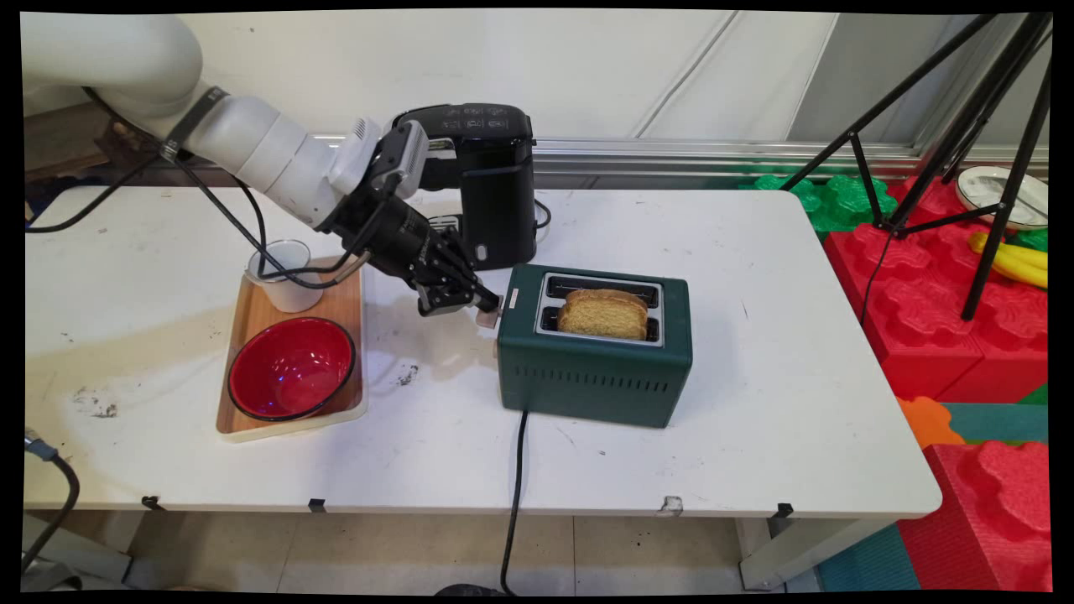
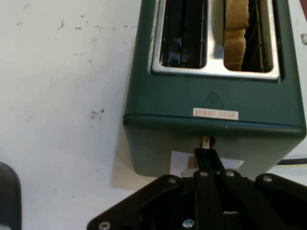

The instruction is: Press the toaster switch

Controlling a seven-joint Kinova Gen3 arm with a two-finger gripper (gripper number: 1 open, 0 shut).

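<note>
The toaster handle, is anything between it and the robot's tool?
No. The tool is already at the white lever on the green toaster end; nothing sits between them.

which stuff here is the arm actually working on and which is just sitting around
In use: end effector at the lever of the toaster, toast in its slot.

Lying about: red bowl, cup, tray, black appliance.

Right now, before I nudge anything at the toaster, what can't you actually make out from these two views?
- Toaster lever: in the hand view the tool covers it; in the main view it is too small.
- Label text on the toaster: too small, hand view.
- Bread slice: its lower part sits hidden in the slot, both views.
- Coffee machine front: the arm blocks it, main view.
</note>
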